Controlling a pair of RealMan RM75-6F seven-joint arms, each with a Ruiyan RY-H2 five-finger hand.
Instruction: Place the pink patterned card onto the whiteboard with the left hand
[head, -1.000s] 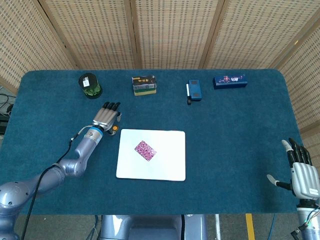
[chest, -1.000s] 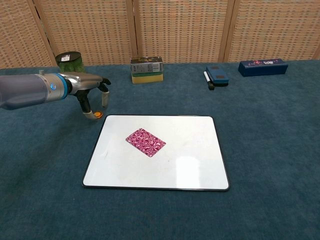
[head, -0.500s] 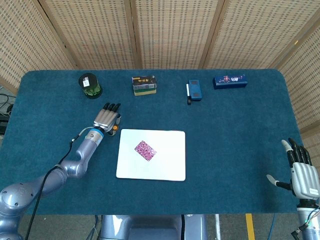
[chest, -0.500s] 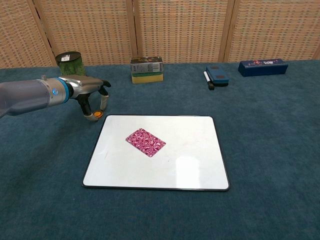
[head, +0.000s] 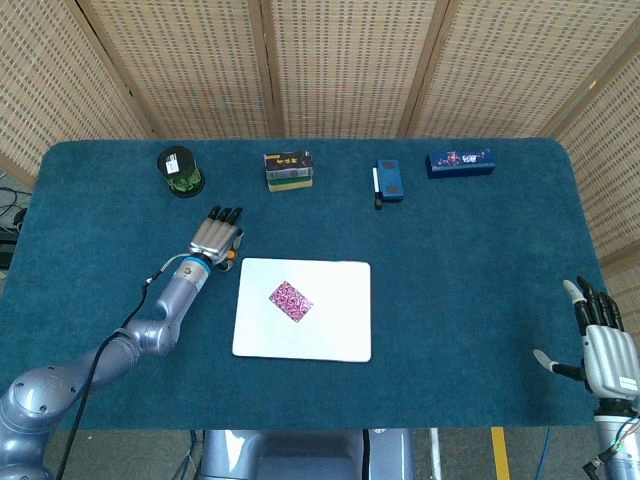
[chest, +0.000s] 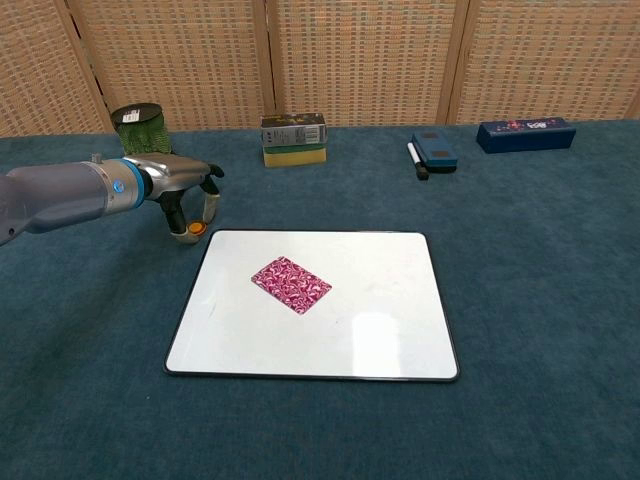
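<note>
The pink patterned card lies flat on the whiteboard, left of its middle. My left hand hovers just beyond the board's far left corner, clear of the card, fingers apart and pointing mostly forward with nothing in them. A small orange object sits on the cloth between its fingertips. My right hand shows only in the head view, at the near right table edge, fingers spread and empty.
Along the far edge stand a green roll, a yellow-and-black box, a blue eraser with a marker beside it, and a long blue box. Blue cloth covers the table.
My left hand has sunk slightly toward the table. The card, the board and my right hand have not moved.
</note>
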